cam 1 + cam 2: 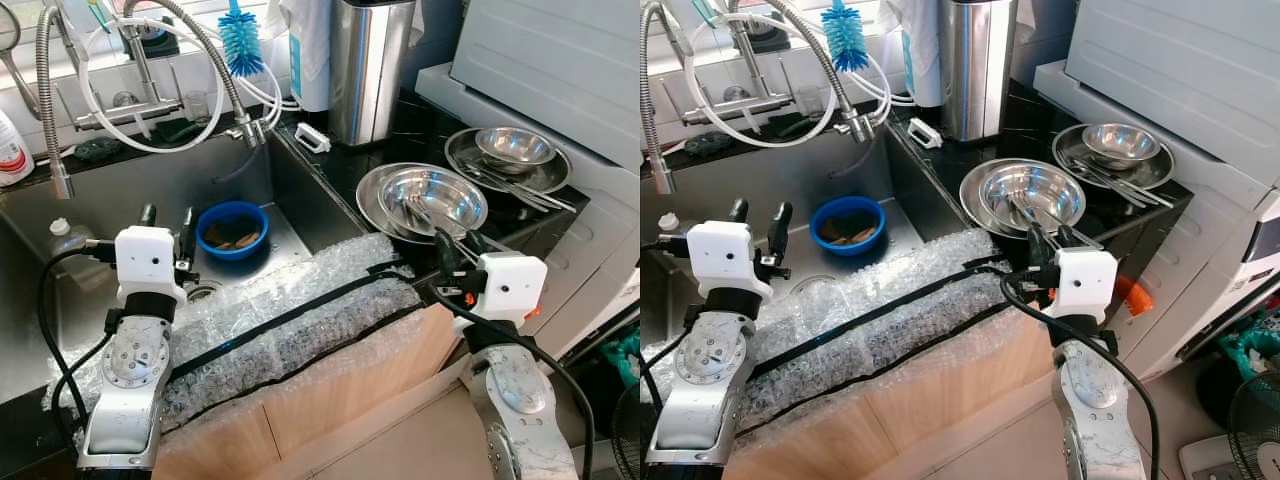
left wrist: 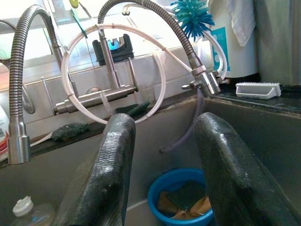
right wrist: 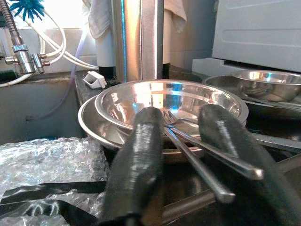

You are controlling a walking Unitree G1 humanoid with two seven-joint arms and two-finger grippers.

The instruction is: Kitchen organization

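Right gripper [image 1: 456, 243], jaws parted and holding nothing, hovers at the worktop's [image 1: 400, 130] front edge, with cutlery [image 3: 207, 157] handles sticking out of the near bowl [image 1: 432, 198] between its jaws. Left gripper [image 1: 167, 222], jaws apart and empty, hangs over the sink [image 1: 120, 185] beside the blue bowl [image 1: 232, 229].

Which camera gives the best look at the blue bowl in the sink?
The left eye view: the blue bowl shows whole, from above, with brown bits inside. The right eye view matches. The left wrist view catches part of it between the left gripper fingers.

blue bowl [image 1: 231, 229] contents unclear; bottle [image 1: 66, 238] half-hidden
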